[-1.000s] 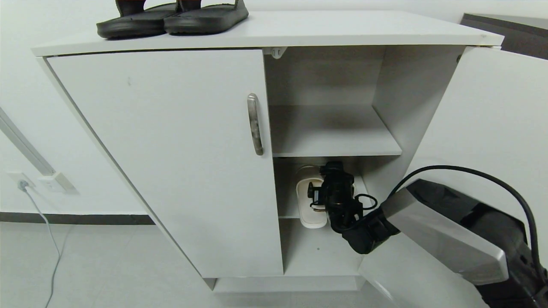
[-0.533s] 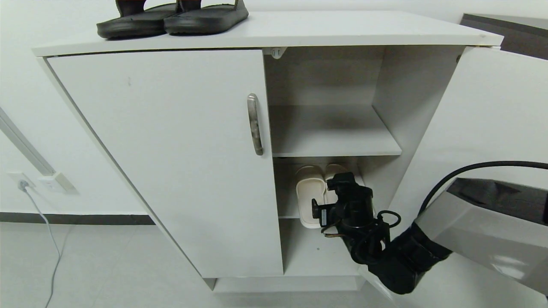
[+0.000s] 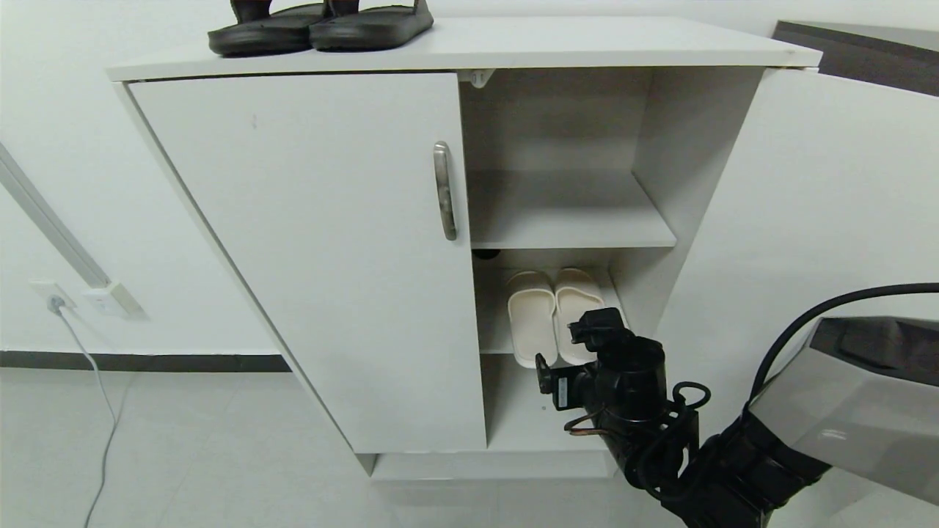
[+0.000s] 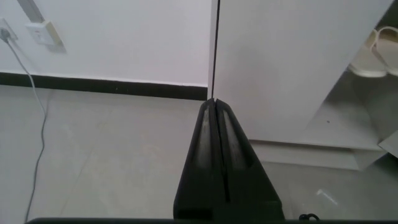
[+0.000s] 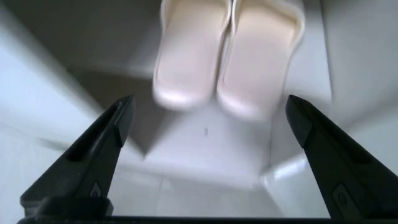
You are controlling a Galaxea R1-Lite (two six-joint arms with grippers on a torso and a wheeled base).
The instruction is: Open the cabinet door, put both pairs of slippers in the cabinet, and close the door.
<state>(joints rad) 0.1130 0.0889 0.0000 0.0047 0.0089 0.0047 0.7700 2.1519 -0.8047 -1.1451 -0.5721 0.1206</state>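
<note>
- Black fingers of my right gripper (image 5: 209,102) stand wide apart and empty, just in front of the cream slippers (image 5: 227,50).
- That pair lies side by side on the cabinet's (image 3: 469,45) second shelf down, right of centre in the head view.
- The open right door (image 3: 807,205) stands beside my right arm; the left door (image 3: 315,242) is closed.
- Black slippers (image 3: 323,29) sit on the cabinet top, upper left.
- My left gripper (image 4: 216,109) has its fingers pressed together, low over the floor.
- My right arm enters from the lower right corner.
</note>
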